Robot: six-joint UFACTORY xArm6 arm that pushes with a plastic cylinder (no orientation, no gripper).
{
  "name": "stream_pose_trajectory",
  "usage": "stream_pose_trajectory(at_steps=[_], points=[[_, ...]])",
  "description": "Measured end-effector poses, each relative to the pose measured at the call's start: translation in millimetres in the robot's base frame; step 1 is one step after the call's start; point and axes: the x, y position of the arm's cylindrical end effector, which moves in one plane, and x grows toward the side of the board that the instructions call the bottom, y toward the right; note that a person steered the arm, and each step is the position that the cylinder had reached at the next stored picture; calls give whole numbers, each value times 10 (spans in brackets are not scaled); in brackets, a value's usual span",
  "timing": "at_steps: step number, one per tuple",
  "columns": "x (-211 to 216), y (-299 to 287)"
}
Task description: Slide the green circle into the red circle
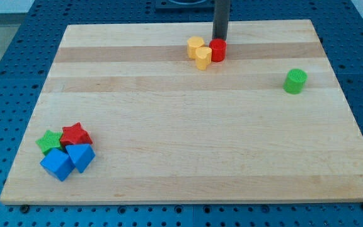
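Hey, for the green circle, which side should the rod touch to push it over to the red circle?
Press my tip against the green circle on its side wall facing the view's right and slightly bottom. The red circle lies toward the view's left and a little higher, so pushing from there likely drives it straight across. My tip now sits just behind the red circle.

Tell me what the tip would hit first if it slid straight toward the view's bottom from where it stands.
My tip stands just behind the red circle, so it would likely meet that first; the yellow blocks sit just to its left. Depth is unclear.
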Motion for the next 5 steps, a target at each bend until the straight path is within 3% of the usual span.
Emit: stream_pose_trajectory(at_steps=[3,5], points=[[-237,371],[-232,931]])
